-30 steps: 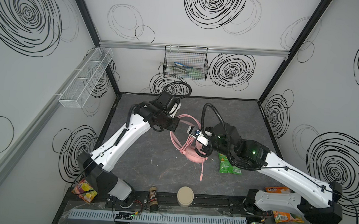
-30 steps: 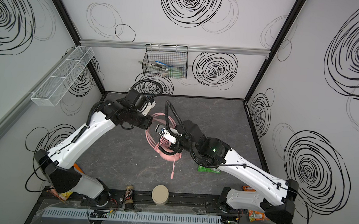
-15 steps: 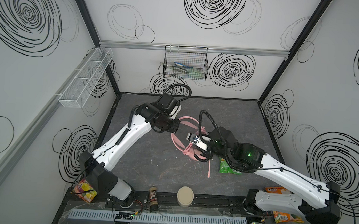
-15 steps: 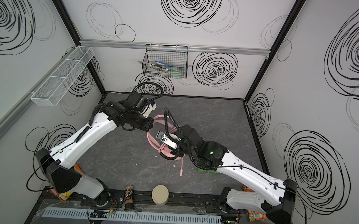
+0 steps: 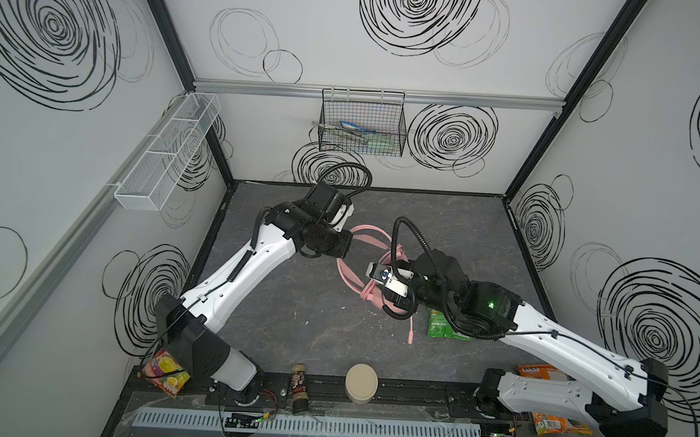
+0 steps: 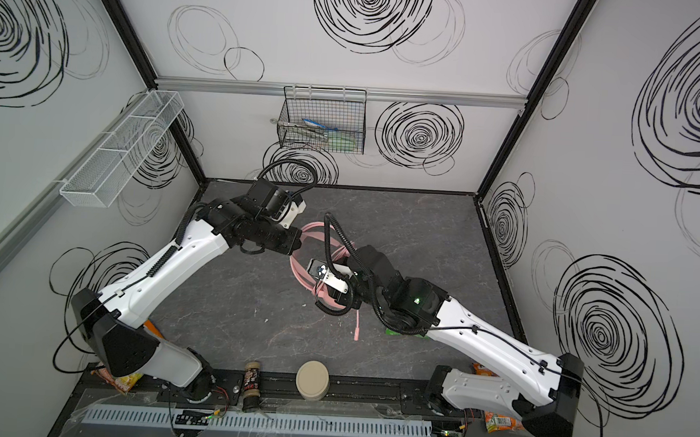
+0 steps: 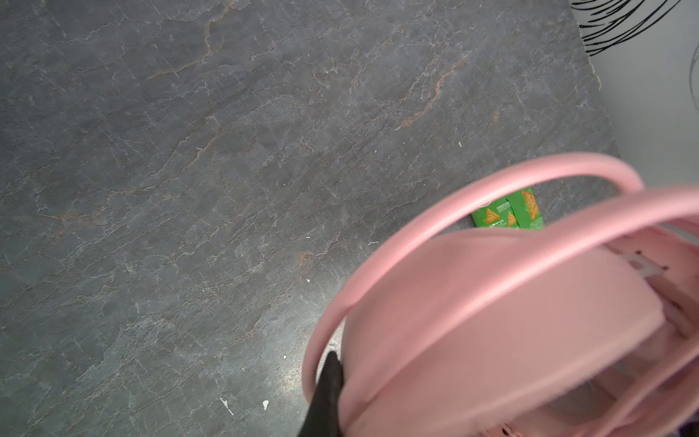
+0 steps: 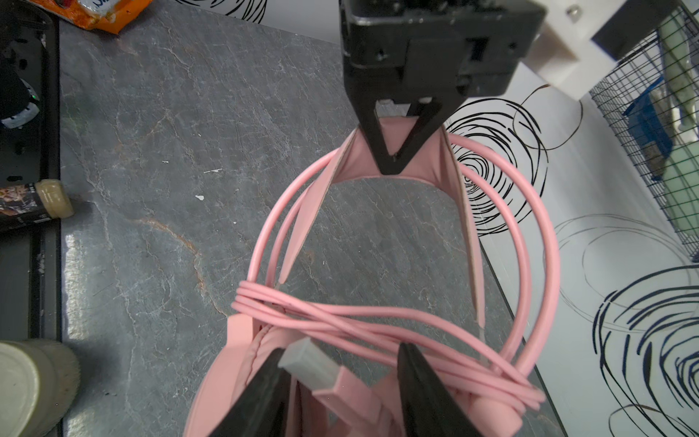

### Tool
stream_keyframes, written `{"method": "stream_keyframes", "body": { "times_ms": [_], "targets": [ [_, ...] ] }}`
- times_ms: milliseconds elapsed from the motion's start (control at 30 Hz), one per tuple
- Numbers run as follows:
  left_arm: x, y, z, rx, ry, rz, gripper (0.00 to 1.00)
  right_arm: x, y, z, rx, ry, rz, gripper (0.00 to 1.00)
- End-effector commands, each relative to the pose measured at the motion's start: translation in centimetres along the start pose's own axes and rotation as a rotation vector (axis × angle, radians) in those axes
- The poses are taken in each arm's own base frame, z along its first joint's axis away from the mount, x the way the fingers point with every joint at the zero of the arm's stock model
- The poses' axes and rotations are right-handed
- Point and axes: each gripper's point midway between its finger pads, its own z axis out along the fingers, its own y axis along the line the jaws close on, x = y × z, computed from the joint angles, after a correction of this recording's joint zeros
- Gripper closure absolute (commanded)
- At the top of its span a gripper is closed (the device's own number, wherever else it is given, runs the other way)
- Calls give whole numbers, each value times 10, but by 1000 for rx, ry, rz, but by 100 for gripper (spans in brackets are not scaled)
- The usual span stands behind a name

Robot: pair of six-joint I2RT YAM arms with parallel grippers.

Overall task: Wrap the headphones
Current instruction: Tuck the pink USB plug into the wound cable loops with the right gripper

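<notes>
In both top views the headphones point(image 5: 344, 274) hung above the middle of the table point(image 5: 291, 328), between the two arms. The cable point(image 5: 411, 325) end dangled beside a green packet point(image 5: 441, 327).

In the left wrist view the pink band point(image 7: 472, 196) filled one corner, over the bare table and the green packet. Only one dark finger point(image 7: 329, 378) showed there.

In the right wrist view the left gripper point(image 8: 393, 166) was closed on the inner band. Several cable loops crossed the headset. The right gripper point(image 8: 340, 350) stood with its jaws apart, and the plug point(image 8: 310, 363) lay between them, apparently not pinched.

I judged the step to be letting go of the plug after the winding. To do it well, the right jaws should open fully and draw straight back without hooking a loop. The left pinch should stay firm.

The print on the green packet, the bottle point(image 8: 26, 204) and the orange packet point(image 8: 98, 11) was too small or cut off to read.
</notes>
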Motion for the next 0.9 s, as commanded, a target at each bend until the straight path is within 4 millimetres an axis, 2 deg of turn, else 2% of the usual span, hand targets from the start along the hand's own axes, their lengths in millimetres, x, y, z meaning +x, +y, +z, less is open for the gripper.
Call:
{"method": "stream_keyframes", "body": {
  "times_ms": [0,367,433,467,667,867],
  "targets": [
    [-53,-20,-34,125,-243,-62,100,15,26,-2,-112,34,-21,47],
    [-51,-22,-32,140,-241,-70,100,4,27,-6,-130,1,-29,41],
    [-50,-22,-31,142,-236,-70,100,0,27,-7,-132,-8,-31,21],
    [-50,-22,-30,142,-236,-70,100,-3,26,-7,-129,-12,-31,19],
    [-50,-21,-29,140,-236,-75,100,-19,16,-10,-97,-72,0,19],
    [-46,-19,-27,133,-228,-80,100,-46,-1,-29,-49,-173,52,19]
  ]
}}
